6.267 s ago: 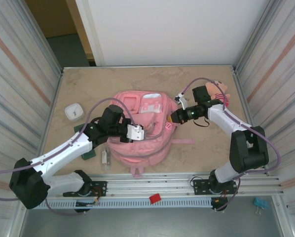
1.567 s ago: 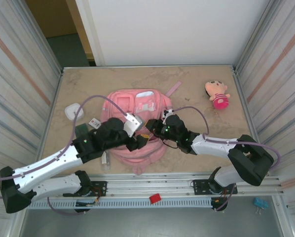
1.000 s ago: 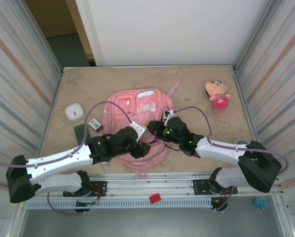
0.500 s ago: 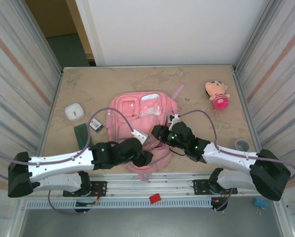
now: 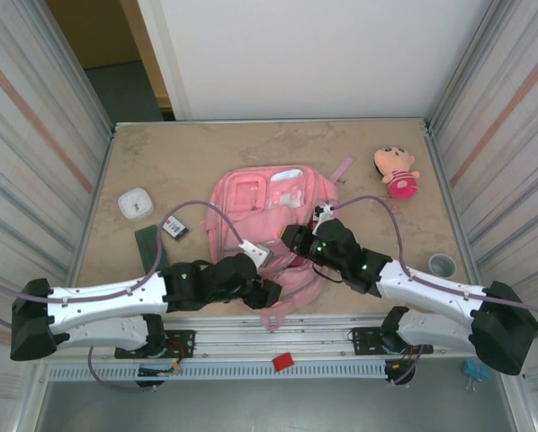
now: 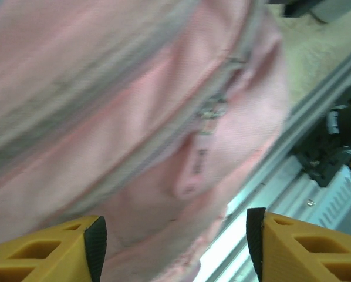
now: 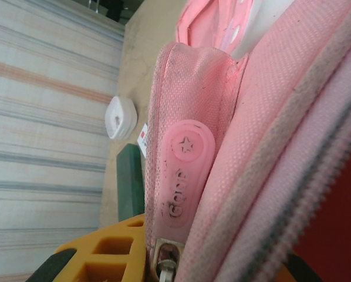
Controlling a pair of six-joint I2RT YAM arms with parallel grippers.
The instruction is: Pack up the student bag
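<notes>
Evidently the work is at the opening stage. The student bag [image 5: 267, 225] lies flat at the centre of the counter [image 5: 197, 153]. Its near end reaches the metal rail [image 5: 341, 326] along the lower edge of the frame. The things to go in are spread around it: a doll [image 5: 395, 173] at upper right, a white box [image 5: 136, 203], a green block [image 5: 150, 247] and a small card [image 5: 174, 227] at left, and a cup [image 5: 442, 265] at right.

The right hand [image 7: 181, 267] sits on the bag's middle and looks clenched on the fabric beside a zip. A pink rubber pull tab [image 7: 181, 176] stands just beside its yellow finger [image 7: 105, 252]. The left hand [image 6: 175, 247] is released and grasps nothing. It hangs over the bag's near end, with a small zip pull [image 6: 202, 158] framed between its fingers.

My judgement is that the next move is for the left hand to drop onto that pull, pinch it, and draw it along the track. The right hand should keep the cloth taut meanwhile.

Room is tight near the rail, where both forearms crowd the lower half of the overhead view. The freer space lies toward the top of the frame, beyond the bag. Ribbed side walls [image 5: 35, 162] close in at left and right.
</notes>
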